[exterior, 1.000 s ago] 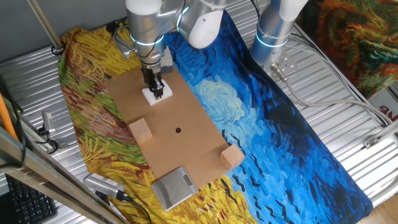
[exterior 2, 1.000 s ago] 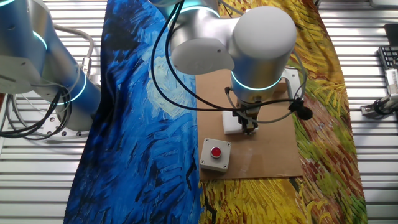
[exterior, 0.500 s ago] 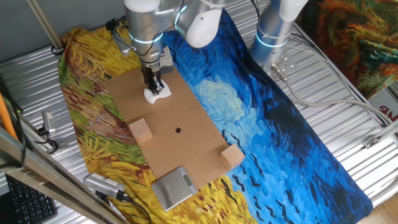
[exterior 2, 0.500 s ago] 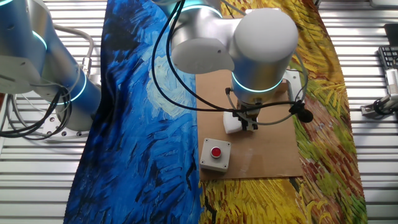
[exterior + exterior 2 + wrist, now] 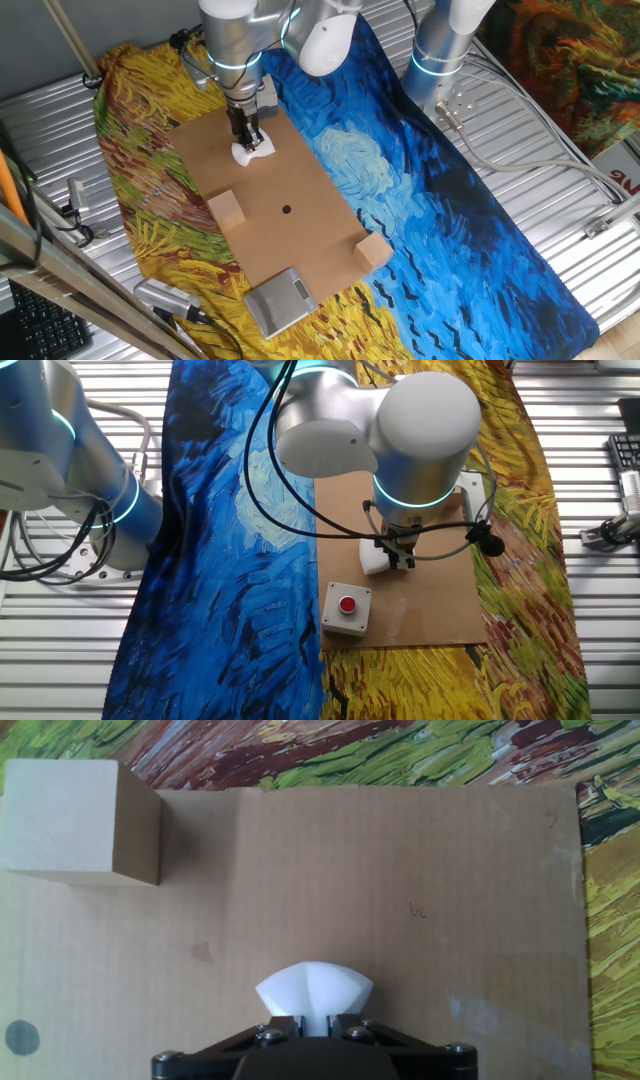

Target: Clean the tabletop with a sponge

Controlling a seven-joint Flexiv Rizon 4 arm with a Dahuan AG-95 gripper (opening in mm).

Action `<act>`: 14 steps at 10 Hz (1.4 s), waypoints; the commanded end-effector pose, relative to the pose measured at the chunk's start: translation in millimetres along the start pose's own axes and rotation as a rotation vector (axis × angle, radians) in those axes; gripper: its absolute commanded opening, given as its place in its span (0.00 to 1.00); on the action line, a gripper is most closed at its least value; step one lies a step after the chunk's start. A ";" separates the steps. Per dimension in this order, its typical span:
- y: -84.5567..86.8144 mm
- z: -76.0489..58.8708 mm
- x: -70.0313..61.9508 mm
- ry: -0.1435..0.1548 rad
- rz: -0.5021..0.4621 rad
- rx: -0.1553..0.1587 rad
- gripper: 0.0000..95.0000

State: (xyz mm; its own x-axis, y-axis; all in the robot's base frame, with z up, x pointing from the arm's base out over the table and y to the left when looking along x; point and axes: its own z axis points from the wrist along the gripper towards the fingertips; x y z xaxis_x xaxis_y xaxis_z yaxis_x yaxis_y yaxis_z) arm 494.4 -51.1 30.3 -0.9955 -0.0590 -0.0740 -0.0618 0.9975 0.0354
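Note:
The tabletop is a long brown cardboard board (image 5: 270, 205) with a small dark dot (image 5: 286, 209) near its middle; it also shows in the other fixed view (image 5: 435, 595) and the hand view (image 5: 400, 870). The sponge is a small white foam block (image 5: 256, 150), pinched and bulging between the fingers (image 5: 314, 990) (image 5: 373, 557). My gripper (image 5: 247, 138) is shut on it and presses it onto the board near its far end (image 5: 398, 556) (image 5: 311, 1025).
Two tan wooden cubes sit on the board, one at its left edge (image 5: 227, 210) (image 5: 80, 820) and one at its right edge (image 5: 374, 251). A grey scale (image 5: 281, 300) lies at the near end. A grey box with a red button (image 5: 346, 607) sits on the board. The painted cloth (image 5: 430, 200) lies underneath.
The gripper closed on the sponge between one second ago and half a second ago, and the sponge now looks squeezed. Nothing has moved since.

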 end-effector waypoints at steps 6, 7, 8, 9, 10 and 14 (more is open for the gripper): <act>1.0 -1.6 -2.1 0.003 0.001 0.001 0.00; 1.1 -1.6 -2.2 0.003 0.002 0.000 0.00; 1.4 -1.4 -2.2 0.003 0.002 0.000 0.00; 2.0 -1.1 -2.4 0.002 0.003 0.001 0.00; 3.6 -0.3 -2.8 0.001 0.005 0.004 0.00; 8.4 -4.8 -6.0 0.014 0.010 0.018 0.00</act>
State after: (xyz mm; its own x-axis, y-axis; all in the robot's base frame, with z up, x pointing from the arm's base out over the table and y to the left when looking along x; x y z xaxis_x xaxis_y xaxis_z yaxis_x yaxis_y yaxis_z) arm 501.2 -43.4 34.7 -0.9965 -0.0492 -0.0681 -0.0502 0.9987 0.0130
